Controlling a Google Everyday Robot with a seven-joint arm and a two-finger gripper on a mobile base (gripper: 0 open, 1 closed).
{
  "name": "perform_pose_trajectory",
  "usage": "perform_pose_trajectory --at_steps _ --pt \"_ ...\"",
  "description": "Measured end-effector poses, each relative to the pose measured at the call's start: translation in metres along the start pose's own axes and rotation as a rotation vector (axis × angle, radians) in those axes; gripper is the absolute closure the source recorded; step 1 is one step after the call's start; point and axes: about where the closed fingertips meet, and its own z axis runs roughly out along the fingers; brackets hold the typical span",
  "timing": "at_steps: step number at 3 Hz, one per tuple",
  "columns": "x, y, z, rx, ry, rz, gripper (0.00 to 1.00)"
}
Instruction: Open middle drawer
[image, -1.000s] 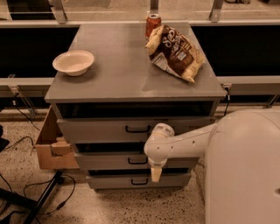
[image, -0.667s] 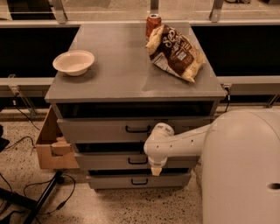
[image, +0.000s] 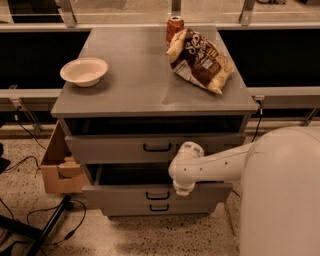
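Cabinet: a low grey metal cabinet (image: 150, 95) with a flat top and three stacked drawers facing me, on a speckled floor (image: 150, 235).

Middle drawer: the wide grey middle drawer (image: 120, 195) sits pulled out toward me. Its flat front stands forward of the drawer above, and a dark strip of its inside shows along the top at 12 o'clock from its small black bar handle (image: 157, 195).

Other drawers: the taller grey top drawer (image: 115, 149) is at 12 o'clock from the middle one, with a dark gap over it. The slim grey bottom drawer (image: 190, 207) is tucked just under, at 6 o'clock.

Gripper: the pale gripper (image: 183, 189) points down at the top edge of the middle drawer's front, at about 2 o'clock from that drawer's handle and close to it. It is partly open, but I cannot tell whether it has hold of anything.

Arm: a white rounded arm (image: 220, 162) reaches in from 3 o'clock, out of the big white robot body (image: 285, 195).

On the top: a cream round bowl (image: 84, 71) is at 9 o'clock. A red drink can (image: 174, 27) stands upright at 12 o'clock. A crumpled brown chip bag (image: 200, 60) lies just beside the can, at 2 o'clock.

Beside the cabinet: an open brown cardboard box (image: 55, 165) stands against the cabinet's side at 9 o'clock. Black cables (image: 30, 215) trail on the floor at 8 o'clock.
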Motion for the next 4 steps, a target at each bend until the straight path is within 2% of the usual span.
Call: perform_pose_trajectory --at_steps 1,4 --pt "0.0000 -0.0012 -0.0056 0.000 0.000 0.000 0.91" --pt "0.0008 0.0000 -0.0074 -0.005 0.002 -0.001 0.23"
